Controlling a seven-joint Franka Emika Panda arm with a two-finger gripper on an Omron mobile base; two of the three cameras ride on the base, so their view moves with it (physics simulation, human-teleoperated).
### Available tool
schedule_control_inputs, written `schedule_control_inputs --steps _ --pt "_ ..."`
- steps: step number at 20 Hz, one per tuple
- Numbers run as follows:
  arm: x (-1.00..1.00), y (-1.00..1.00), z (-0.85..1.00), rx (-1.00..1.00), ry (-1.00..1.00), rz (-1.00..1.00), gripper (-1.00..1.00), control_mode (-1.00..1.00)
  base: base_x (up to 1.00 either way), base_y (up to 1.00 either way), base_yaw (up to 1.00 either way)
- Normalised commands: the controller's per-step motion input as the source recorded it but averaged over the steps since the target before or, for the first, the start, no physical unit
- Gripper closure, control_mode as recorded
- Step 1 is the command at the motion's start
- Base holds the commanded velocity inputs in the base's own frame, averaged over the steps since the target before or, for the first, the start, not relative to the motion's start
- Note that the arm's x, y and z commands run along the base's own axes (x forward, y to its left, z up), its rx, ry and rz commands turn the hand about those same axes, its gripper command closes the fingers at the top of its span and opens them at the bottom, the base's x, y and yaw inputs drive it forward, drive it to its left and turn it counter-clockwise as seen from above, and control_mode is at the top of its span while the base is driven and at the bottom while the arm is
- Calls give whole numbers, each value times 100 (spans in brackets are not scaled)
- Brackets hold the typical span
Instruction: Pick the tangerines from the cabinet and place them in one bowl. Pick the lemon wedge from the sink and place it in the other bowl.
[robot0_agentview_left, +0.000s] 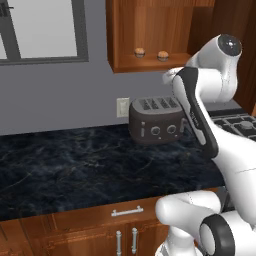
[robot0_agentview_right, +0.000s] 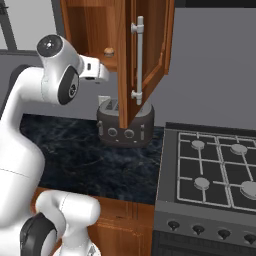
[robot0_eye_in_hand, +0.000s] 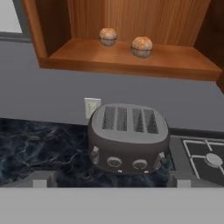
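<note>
While the robot's fingers (robot0_eye_in_hand: 109, 181) show only as two small tips at the bottom of the hand view, set well apart and grasping nothing, they hang above the dark toaster (robot0_eye_in_hand: 129, 138) and short of the cabinet (robot0_eye_in_hand: 131, 57). Two tangerines (robot0_eye_in_hand: 108, 36) (robot0_eye_in_hand: 141, 47) sit side by side but apart on the cabinet's open shelf nook, one farther left and back, the other nearer the front. Seen from the left base view, the pair (robot0_agentview_left: 139, 52) (robot0_agentview_left: 163, 56) rests just above the white wrist. Below, the toaster (robot0_agentview_left: 157, 120) stands on the black marbled counter (robot0_agentview_left: 75, 165) against the grey wall, beside a wall outlet (robot0_agentview_left: 122, 107). A gas stove (robot0_agentview_right: 215, 170) adjoins the counter, to the right of the toaster.
</note>
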Motion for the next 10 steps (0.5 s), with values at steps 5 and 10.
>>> schedule_control_inputs --steps 5,10 --pt "22 -8 46 0 -1 0 -100 -100 0 0 0" --pt "35 -7 14 0 0 0 -100 -100 0 0 0"
